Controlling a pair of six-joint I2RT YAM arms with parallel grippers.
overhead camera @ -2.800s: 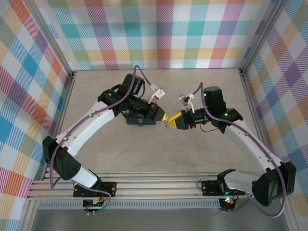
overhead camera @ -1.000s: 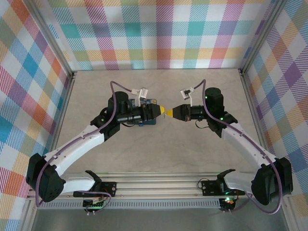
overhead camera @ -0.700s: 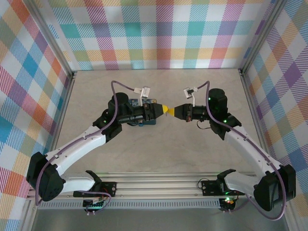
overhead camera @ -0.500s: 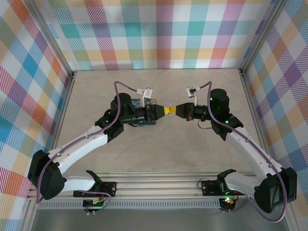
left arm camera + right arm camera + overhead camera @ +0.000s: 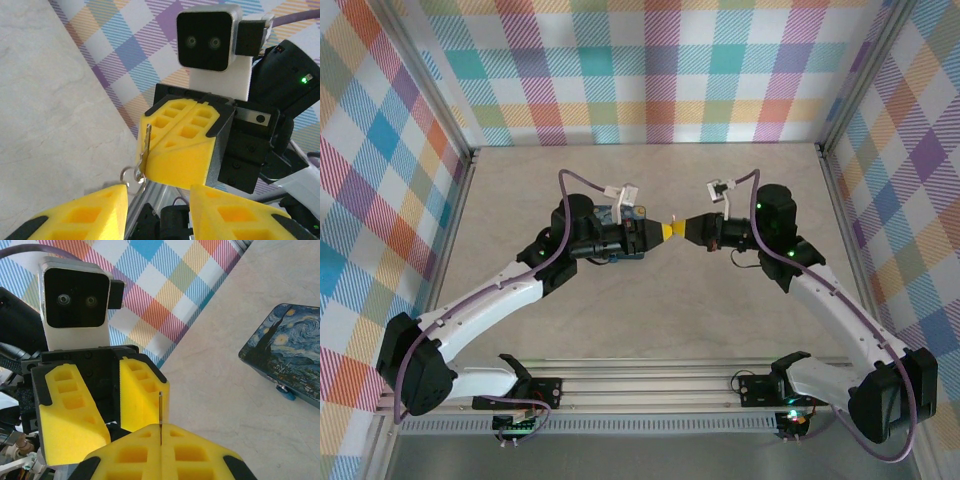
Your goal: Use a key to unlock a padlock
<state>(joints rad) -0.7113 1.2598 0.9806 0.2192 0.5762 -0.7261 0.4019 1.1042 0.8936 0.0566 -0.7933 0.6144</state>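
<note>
Plaid walls [image 5: 650, 60] are ringing a pale bench [image 5: 650, 320]; two claws are hovering tip to tip above it.
The right claw [image 5: 684, 229] is pinching the key [image 5: 146, 145] edge-on; the left claw [image 5: 658, 232] is facing it from 9 o'clock, jaws wide. A box [image 5: 287, 352] is lying painted face up at 9 o'clock of the tips, partly under the left wrist. Likely a handover: the left claw should be closing squarely on the exposed metal before the right one loosens.

You get bright, even light with soft shadows; your wrist views blur slightly on the nearest yellow pads [image 5: 80, 215].
</note>
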